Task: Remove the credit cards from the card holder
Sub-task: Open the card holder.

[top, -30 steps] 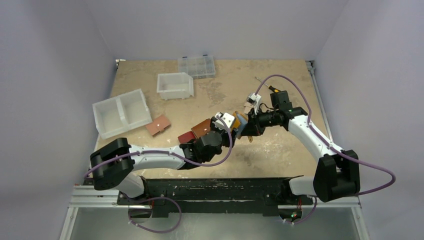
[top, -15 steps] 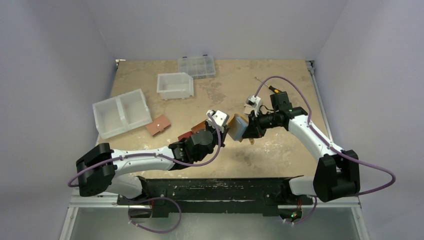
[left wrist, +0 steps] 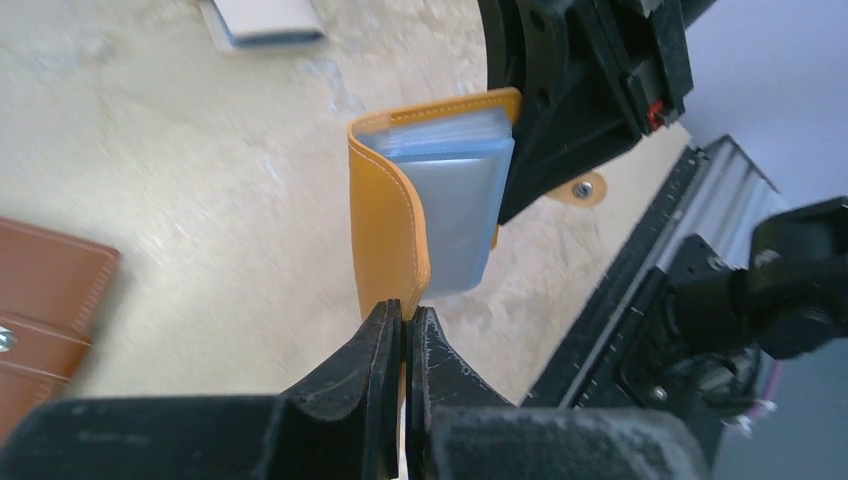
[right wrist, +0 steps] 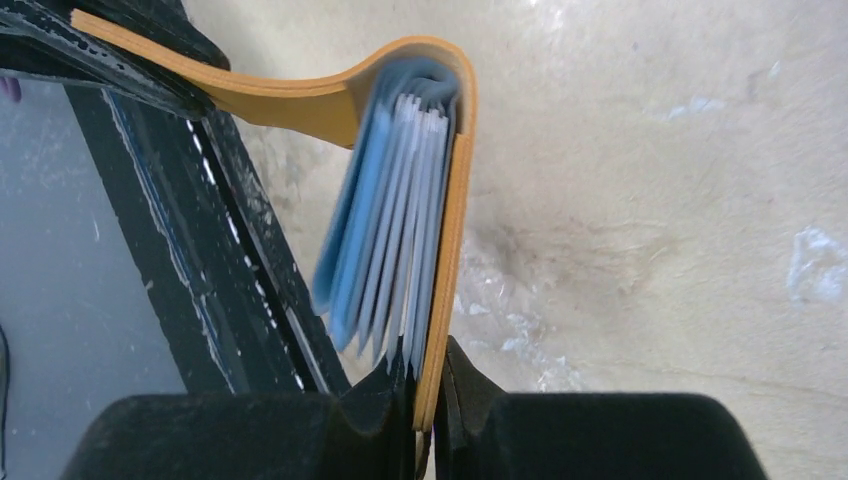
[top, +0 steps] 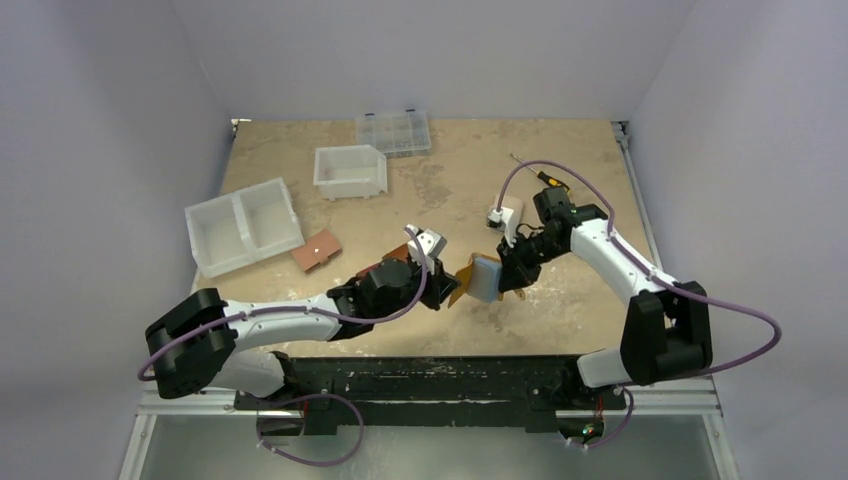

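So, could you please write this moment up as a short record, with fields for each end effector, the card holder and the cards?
left end effector: shut on one flap of the card holder
right end effector: shut on the opposite cover
card holder: spread open, held off the table between both arms
credit cards: pale blue stack inside the holder, none out
nearby: brown wallet lying on the table
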Available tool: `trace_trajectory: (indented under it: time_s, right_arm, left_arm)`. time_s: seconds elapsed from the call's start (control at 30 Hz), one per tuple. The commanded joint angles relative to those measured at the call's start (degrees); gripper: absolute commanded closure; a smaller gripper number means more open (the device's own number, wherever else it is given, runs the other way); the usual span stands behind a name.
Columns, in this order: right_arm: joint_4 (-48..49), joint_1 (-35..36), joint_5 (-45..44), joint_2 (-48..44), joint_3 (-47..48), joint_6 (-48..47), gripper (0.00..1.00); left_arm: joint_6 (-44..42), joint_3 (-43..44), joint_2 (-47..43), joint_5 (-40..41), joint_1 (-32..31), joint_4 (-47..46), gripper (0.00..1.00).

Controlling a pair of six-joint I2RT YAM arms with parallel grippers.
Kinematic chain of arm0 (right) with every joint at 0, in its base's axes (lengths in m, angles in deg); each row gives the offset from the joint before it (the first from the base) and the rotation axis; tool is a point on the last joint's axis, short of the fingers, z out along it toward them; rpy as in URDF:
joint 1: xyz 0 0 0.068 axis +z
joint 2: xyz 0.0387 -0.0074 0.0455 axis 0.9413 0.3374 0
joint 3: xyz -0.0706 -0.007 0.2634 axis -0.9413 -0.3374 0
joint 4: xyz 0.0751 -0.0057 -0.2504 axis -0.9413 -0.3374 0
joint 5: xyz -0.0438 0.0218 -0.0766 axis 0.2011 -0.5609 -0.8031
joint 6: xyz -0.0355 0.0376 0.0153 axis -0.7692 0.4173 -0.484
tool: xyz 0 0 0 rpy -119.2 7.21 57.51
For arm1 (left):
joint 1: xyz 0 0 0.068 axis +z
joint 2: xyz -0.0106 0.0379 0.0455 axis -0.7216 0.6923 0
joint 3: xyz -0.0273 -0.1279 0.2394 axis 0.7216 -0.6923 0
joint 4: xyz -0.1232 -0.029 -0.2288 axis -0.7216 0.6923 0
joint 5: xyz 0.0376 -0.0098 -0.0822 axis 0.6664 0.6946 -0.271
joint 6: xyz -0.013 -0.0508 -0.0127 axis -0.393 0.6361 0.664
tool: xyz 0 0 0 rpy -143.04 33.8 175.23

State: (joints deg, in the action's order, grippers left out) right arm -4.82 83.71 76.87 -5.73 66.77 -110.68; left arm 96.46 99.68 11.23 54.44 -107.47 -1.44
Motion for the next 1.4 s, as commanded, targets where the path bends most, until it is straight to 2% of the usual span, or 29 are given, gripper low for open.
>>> trace_trajectory:
  time_s: [0.0, 0.23, 0.4, 0.67, 1.0, 1.07, 1.17, 1.27, 1.37]
  right_arm:
    - [-2.5, -0.1, -0.6, 1.1, 3.5, -3.9, 1.0]
    - [-4.8, -0.1, -3.9, 10.0, 4.4, -3.3, 1.0]
    - [-1.5, -0.1, -5.4, 12.0, 5.1, 1.1, 0.99]
    - [2.9, -0.1, -11.4, 12.6, 3.5, 4.6, 0.79]
    - [9.0, -0.1, -16.7, 5.9, 0.4, 7.5, 0.5]
    - [9.5, -0.1, -16.5, 4.1, -0.2, 7.0, 0.48]
    - [9.3, -0.1, -13.9, 0.9, -0.5, 5.0, 0.46]
    - [7.4, -0.1, -7.9, -2.8, -0.4, 1.3, 0.46]
    - [4.5, -0.1, -0.9, -6.1, -0.3, -4.0, 0.47]
  left_arm:
    - [10.8, -5.1, -0.8, -9.4, -0.1, -3.1, 1.0]
    - [18.8, -10.1, -1.7, -5.7, 0.1, -4.0, 1.0]
    - [21.5, -10.4, -0.9, -0.3, 0.4, 1.0, 1.0]
    - [22.5, -9.3, 2.1, 3.0, 0.5, 4.2, 1.0]
    - [22.0, -4.1, 7.3, 6.0, 0.5, 10.2, 1.0]
    - [21.4, -3.4, 7.1, 6.9, 0.5, 11.5, 0.94]
    - [20.3, -2.0, 7.0, 8.5, 0.5, 14.4, 0.79]
    - [19.2, -1.3, 6.4, 9.5, 0.5, 16.3, 0.67]
    - [17.3, -0.5, 4.9, 11.1, 0.4, 18.3, 0.6]
